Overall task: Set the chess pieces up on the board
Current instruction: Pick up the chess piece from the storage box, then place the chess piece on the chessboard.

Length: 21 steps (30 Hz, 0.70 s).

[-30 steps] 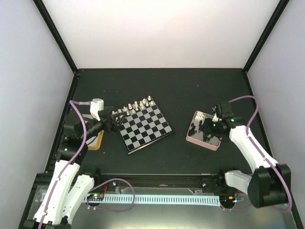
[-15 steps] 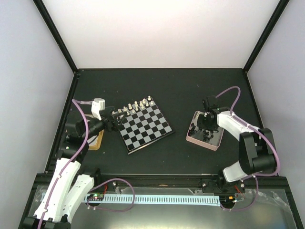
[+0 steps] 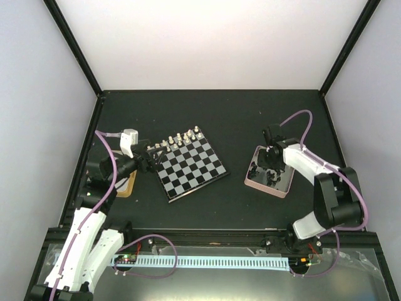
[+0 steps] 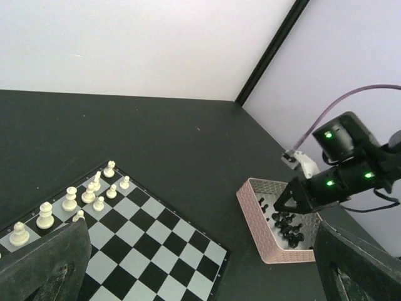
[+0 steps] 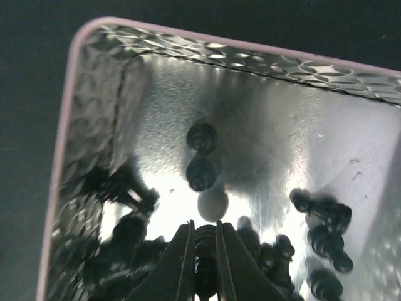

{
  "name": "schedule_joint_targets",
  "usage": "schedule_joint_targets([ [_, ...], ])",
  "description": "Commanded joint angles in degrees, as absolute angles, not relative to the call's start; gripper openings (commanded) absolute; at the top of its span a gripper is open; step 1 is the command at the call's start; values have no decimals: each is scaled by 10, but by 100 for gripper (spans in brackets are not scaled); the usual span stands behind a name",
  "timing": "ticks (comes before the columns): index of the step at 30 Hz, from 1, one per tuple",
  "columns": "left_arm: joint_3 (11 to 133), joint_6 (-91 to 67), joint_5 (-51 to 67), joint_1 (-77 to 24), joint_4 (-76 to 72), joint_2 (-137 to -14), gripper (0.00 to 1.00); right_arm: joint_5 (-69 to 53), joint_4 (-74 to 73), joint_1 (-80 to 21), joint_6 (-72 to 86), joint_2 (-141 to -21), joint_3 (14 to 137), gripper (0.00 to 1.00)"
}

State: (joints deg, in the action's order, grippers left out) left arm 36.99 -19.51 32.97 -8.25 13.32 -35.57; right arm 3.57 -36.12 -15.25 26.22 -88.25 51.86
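The right claw (image 5: pixel 204 227) is closed to a narrow gap on a black piece (image 5: pixel 205 241) standing among others in the pink tray (image 5: pixel 62 157), so the step in hand looks to be fetching a black piece. Next it must lift straight up, clear of the neighbours, and carry left to the board (image 3: pixel 191 166). White pieces (image 3: pixel 178 139) line the board's far edge, and the left claw (image 3: pixel 149 158) hangs wide open by its left corner.
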Motion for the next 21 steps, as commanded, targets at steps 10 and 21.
schedule_joint_targets([
  [10, 369, -182, 283, -78, 146, -337, 99, -30, -407, -284, 289, -819, 643, 1],
  [21, 379, -183, 234, -78, 177, -329, 99, 12, -392, -423, 312, -966, 741, 2],
])
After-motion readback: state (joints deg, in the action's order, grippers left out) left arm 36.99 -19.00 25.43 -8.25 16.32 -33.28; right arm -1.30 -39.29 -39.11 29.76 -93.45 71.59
